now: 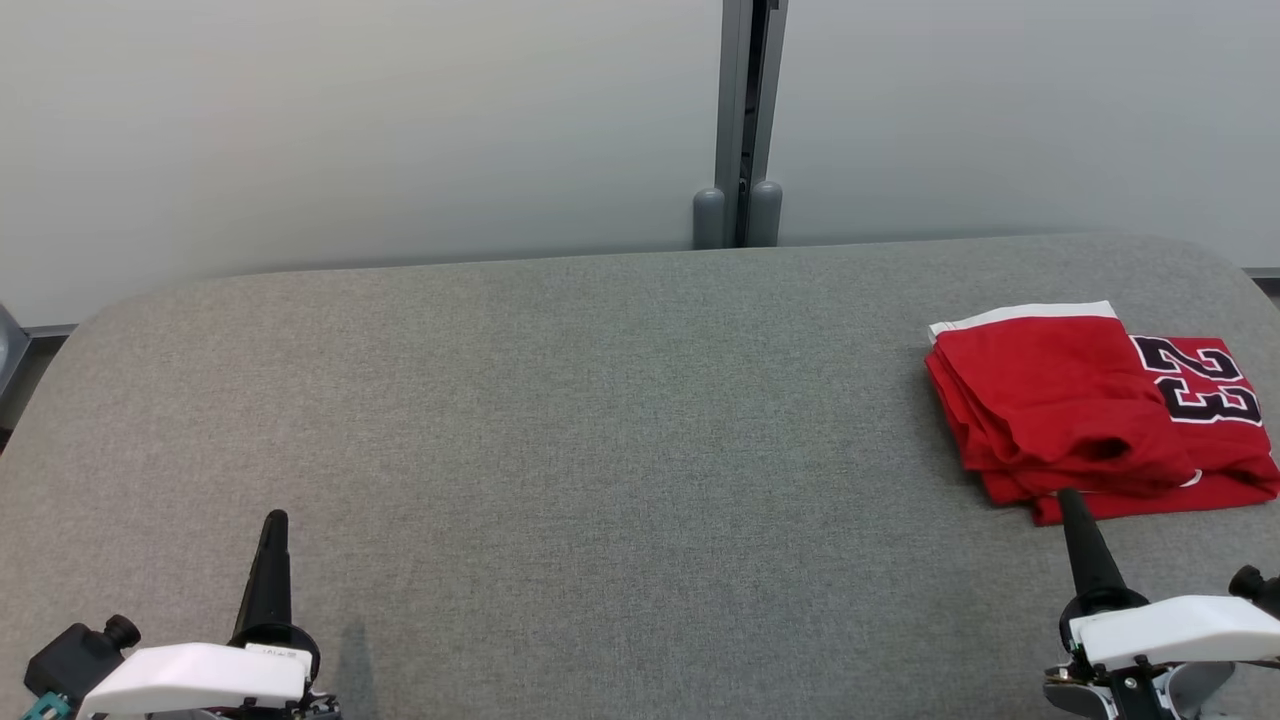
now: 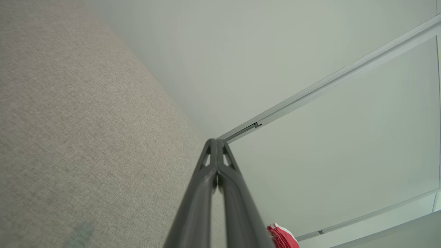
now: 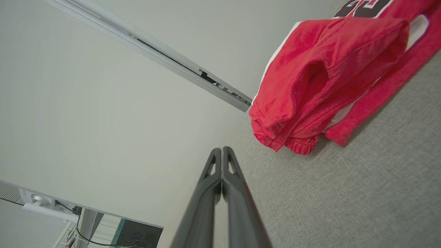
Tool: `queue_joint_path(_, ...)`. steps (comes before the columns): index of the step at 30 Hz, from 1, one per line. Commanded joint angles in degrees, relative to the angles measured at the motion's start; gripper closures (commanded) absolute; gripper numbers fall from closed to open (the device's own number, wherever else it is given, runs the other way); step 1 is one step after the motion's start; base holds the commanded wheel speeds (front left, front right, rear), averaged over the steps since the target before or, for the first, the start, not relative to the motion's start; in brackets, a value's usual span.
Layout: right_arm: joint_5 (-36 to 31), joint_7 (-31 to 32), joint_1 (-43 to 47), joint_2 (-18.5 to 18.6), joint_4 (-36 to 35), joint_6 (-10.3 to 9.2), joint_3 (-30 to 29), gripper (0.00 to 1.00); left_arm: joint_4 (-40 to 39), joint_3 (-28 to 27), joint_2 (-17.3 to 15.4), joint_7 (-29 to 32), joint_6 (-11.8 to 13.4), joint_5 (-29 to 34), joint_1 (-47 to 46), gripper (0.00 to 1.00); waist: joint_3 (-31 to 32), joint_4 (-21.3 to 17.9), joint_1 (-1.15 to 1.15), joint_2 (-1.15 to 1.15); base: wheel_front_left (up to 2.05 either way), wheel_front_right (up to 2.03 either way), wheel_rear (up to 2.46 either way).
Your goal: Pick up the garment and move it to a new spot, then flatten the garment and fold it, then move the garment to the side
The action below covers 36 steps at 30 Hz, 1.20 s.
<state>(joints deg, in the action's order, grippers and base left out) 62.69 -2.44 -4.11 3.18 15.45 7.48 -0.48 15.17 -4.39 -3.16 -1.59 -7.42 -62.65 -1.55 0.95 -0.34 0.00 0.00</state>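
Right gripper (image 1: 1068, 500), left gripper (image 1: 275, 520): closed, empty; folded red jersey garment (image 1: 1080, 410) aside on grey fabric tabletop (image 1: 600, 450); task seemingly complete.

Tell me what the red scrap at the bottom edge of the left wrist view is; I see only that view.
Observer: It is the garment, red and folded into a stack at the right end of the table.
Operator: Any print on it?
Observer: A dark 23 edged in white faces up on its lower layer.
Operator: Is the other arm holding it?
Observer: No. The right gripper is shut on nothing, close to the garment's near edge but apart from it.
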Motion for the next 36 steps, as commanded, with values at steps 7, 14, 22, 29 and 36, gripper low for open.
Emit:
queue_joint_path(7, 5.2, 1.5, -1.3, 0.5, -1.0, 0.02, -1.0, 1.00, -0.8, -0.6, -0.3, 1.3, -0.1, -5.0, -2.1, 1.00, -0.1, 0.0, 0.00, 0.00, 0.00, 0.00, 0.00)
queue_joint_path(14, 9.0, 2.5, -1.4, 0.5, -1.1, 0.02, -1.7, 1.00, -0.9, -0.9, -0.2, 2.4, -0.1, -8.7, -2.4, 1.00, -0.3, 0.1, 0.00, 0.00, 0.00, 0.00, 0.00)
queue_joint_path(22, 13.1, 3.6, -1.6, 0.5, -1.2, 0.02, -2.3, 1.00, -1.0, -1.2, -0.1, 3.5, -0.1, -12.7, -3.2, 1.00, -0.4, 0.1, 0.00, 0.00, 0.00, 0.00, 0.00)
queue_joint_path(29, 16.4, 4.5, -1.8, 0.5, -1.3, 0.02, -2.9, 1.00, -1.0, -1.4, -0.1, 4.4, -0.1, -15.9, -3.4, 1.00, -0.5, 0.2, 0.00, 0.00, 0.00, 0.00, 0.00)
queue_joint_path(36, 19.5, 5.5, -1.8, 0.5, -1.3, 0.02, -3.6, 1.00, -1.1, -1.6, 0.0, 5.2, -0.1, -19.0, -3.9, 1.00, -0.6, 0.2, 0.00, 0.00, 0.00, 0.00, 0.00)
